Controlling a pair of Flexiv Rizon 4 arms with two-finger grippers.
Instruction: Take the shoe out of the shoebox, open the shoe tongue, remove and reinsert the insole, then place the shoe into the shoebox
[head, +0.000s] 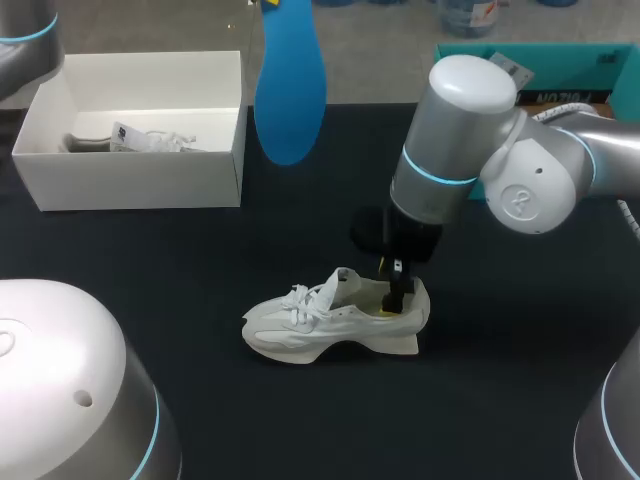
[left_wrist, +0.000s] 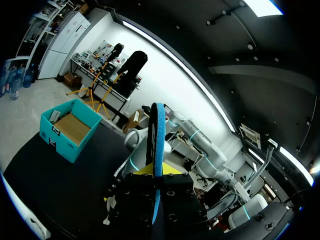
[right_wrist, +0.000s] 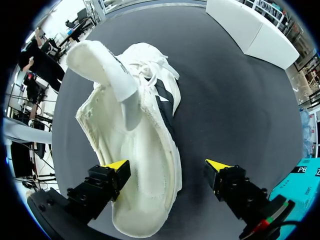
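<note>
Feed the insole (head: 288, 85), clamped in the left gripper (left_wrist: 157, 181), toe-first toward nine o'clock into the shoe (head: 325, 322), which the wide-open right gripper (right_wrist: 167, 171) straddles.

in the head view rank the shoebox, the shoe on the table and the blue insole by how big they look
1. shoebox, clearly the largest.
2 and 3. shoe and insole look about alike. The insole is held up off the table, nearer the camera, so I won't rank these two.

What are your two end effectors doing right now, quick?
Left end effector: closed, holding the blue insole.
Right end effector: open, straddling one side of the white shoe.
</note>
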